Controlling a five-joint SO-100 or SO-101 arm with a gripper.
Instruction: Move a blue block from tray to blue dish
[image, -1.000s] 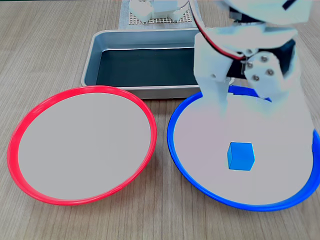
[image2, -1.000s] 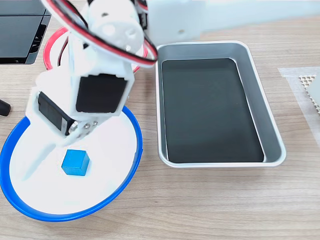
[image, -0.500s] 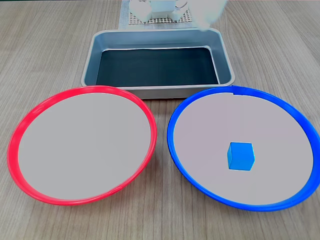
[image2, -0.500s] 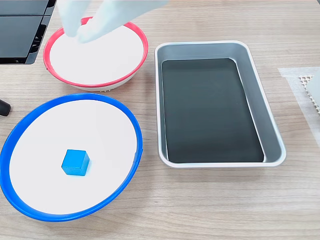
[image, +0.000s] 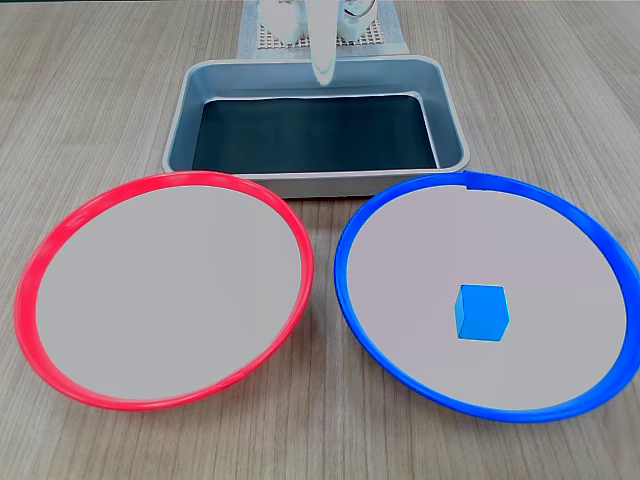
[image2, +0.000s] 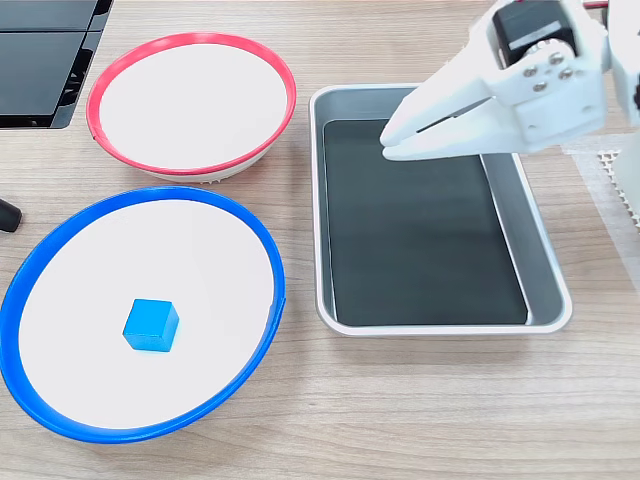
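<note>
1. The white two-finger plastic gripper (image2: 388, 146) hangs over the rectangular grey metal tray with a dark black base (image2: 545, 262). Its fingertips meet at a narrow point with nothing between them, so the claw is clenched and empty. In a fixed view only its pale tip (image: 322, 70) shows, above the tray's far wall (image: 300, 70).

2. The small bright-blue cube (image2: 151, 325) lies well away from the claw, inside the large round shallow dish with a bright blue rim and pale centre (image2: 272, 262). It sits flat on the dish floor, apart from the rim on every side; in the other fixed view the cube (image: 482, 312) rests near the dish's middle (image: 342, 262).

3. The same-sized red-rimmed round dish (image2: 290, 95) stands beside the blue one and holds nothing. The tray under the claw also holds nothing.

4. Judged from how things lie, the task looks done: the cube is in the right dish and free of the claw.

5. What could go wrong: if the arm swings low across the table, it could clip the tray wall or a dish rim and shift it, perhaps jolting the cube. A fresh grasp attempt in the bare tray would only scrape its base.

6. No brand, label or writing can be read anywhere.
</note>
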